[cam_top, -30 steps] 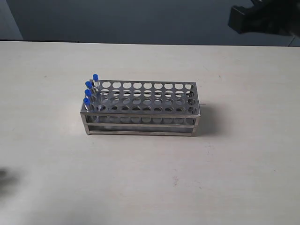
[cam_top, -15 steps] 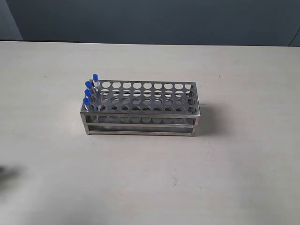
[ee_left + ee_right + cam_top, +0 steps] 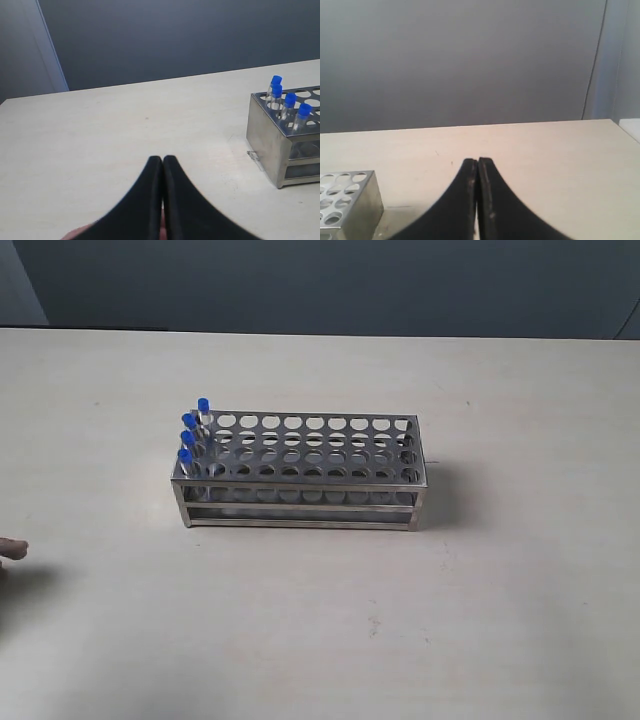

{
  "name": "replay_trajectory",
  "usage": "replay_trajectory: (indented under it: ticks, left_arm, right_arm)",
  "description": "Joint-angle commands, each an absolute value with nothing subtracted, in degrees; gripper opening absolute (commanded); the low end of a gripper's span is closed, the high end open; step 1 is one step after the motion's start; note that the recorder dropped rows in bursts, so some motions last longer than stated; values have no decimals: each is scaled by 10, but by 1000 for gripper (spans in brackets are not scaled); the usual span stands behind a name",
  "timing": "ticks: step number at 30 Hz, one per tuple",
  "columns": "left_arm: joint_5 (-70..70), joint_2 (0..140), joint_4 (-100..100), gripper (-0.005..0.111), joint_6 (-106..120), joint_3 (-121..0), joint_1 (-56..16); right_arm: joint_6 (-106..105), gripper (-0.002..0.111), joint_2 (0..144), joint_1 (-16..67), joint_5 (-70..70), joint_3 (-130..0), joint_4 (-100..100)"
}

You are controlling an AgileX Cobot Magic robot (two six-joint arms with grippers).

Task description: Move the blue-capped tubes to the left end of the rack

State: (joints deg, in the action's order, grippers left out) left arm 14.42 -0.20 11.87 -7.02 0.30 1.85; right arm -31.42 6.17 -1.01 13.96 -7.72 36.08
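In the exterior view, the rack [image 3: 300, 486] stands mid-table [image 3: 500, 620]. The four tubes [image 3: 188, 437] stand upright in the holes at its left end, one per row.

In the left wrist view, the left gripper [image 3: 163, 158] has its fingers pressed together over bare table, well apart from the rack's tube end.

In the right wrist view, the right gripper [image 3: 478, 160] also has its fingers pressed together, holding nothing. A rack corner with unfilled holes lies near.

Shiny steel rack [image 3: 300, 475]; matt table [image 3: 500, 620]; glossy blue caps [image 3: 187, 438].
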Motion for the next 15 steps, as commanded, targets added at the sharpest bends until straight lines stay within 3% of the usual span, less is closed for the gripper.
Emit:
replay_trajectory:
  ticks: [1,5,15]
  left_arm:
    - [137,0,116,1,-71,0,16]
    - [137,0,116,1,-71,0,16]
    - [137,0,116,1,-71,0,16]
  right_arm:
    - [-131,0,47,-13,140,-66,190]
    - [-12,0,41,-13,148,-52,91]
    - [-15,0,9,-13,178,0,90]
